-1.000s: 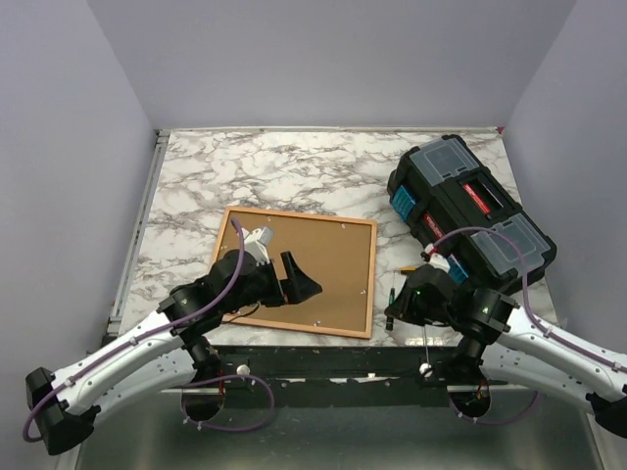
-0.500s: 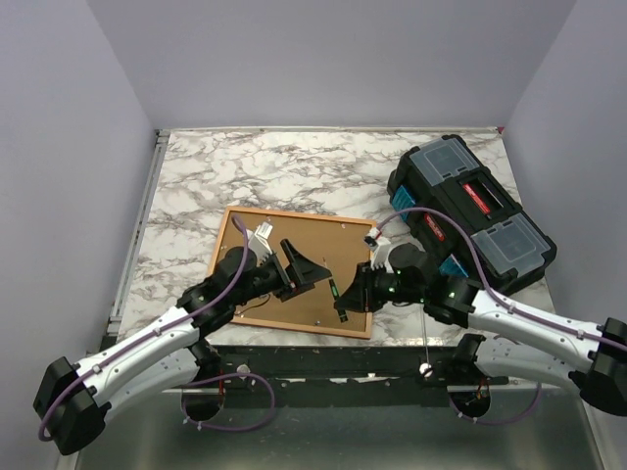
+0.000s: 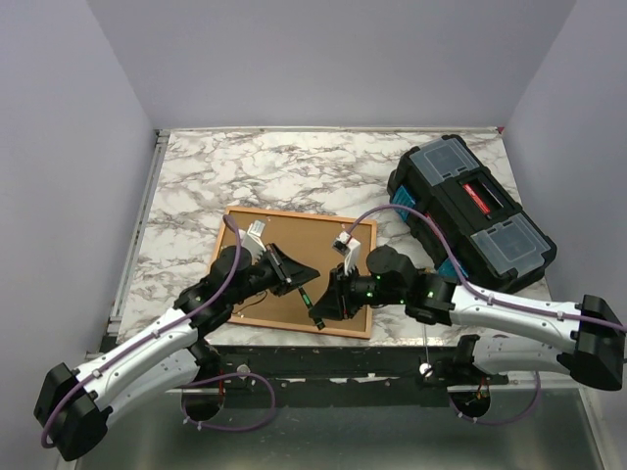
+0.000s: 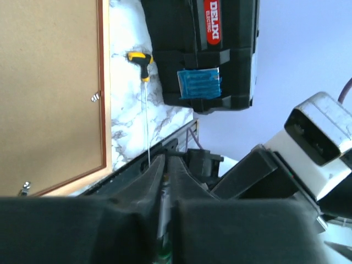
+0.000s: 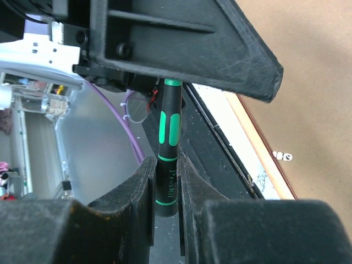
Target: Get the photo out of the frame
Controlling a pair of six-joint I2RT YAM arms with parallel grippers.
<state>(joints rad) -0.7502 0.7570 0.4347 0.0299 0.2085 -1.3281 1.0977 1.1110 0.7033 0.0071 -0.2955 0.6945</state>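
The orange-red frame (image 3: 294, 217) lies back up on the marble table, its brown board (image 4: 49, 82) showing; the photo is hidden. Above the frame's near right part the two grippers meet. My right gripper (image 5: 166, 162) is shut on the handle of a black and green screwdriver (image 5: 168, 137). The screwdriver (image 3: 312, 305) runs up into my left gripper (image 4: 165, 165), whose jaws stand close together on its thin shaft. The left gripper (image 3: 302, 279) and right gripper (image 3: 325, 305) are almost touching in the top view.
A black toolbox (image 3: 470, 211) with clear-lidded trays stands at the right of the table, close to the frame's right edge. A yellow-handled tool (image 4: 140, 59) lies on the marble between frame and toolbox. Small metal clips (image 4: 95, 97) sit along the frame's back.
My right arm swung left from the frame's right edge, carrying the screwdriver over the frame. My left gripper turned toward it and went from wide open to closed on the shaft.
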